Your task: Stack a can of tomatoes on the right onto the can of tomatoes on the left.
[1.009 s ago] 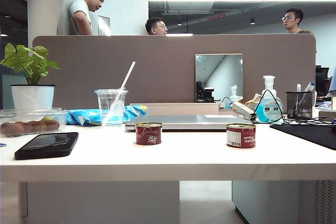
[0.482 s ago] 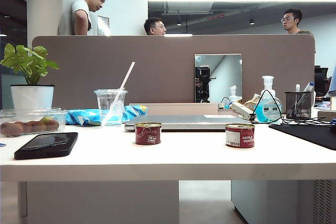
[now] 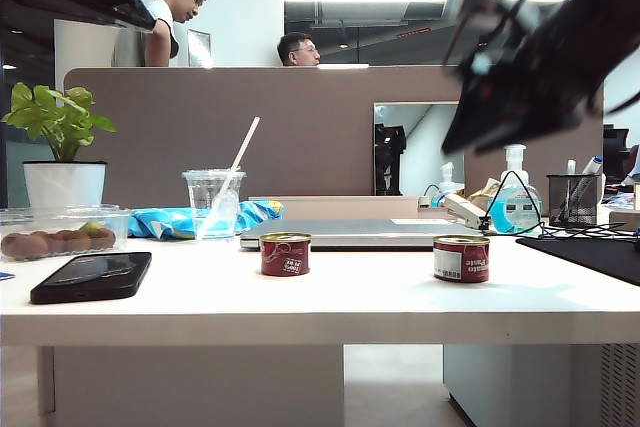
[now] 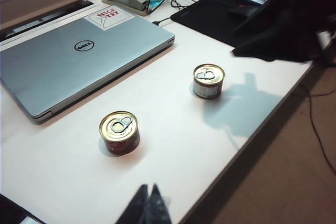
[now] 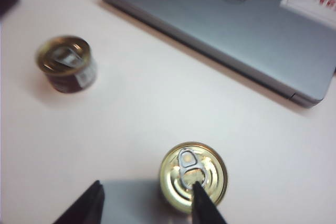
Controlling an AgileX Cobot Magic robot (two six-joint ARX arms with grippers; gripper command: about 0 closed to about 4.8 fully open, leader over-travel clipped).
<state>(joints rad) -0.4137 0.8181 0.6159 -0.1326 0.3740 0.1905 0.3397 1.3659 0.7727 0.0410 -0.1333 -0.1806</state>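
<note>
Above the right can [image 5: 193, 176], right gripper [image 5: 147, 203] newly arrived, jaws spread, left gripper [image 4: 148, 205] jaws together.

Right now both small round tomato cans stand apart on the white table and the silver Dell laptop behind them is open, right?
Not quite: the silver Dell laptop is closed, as the left wrist view shows. Both small round tomato cans do stand apart on the white table.

My right tool [image 5: 147, 203] hangs above the bench [image 3: 330, 297], its tips not yet either side of the right can [image 5: 193, 176] below. The left can [image 5: 66, 63] stands well apart to one side; the laptop [image 5: 226, 30] lies beyond both cans. My left tool [image 4: 148, 205] hovers nearer the left can [image 4: 119, 131].
</note>
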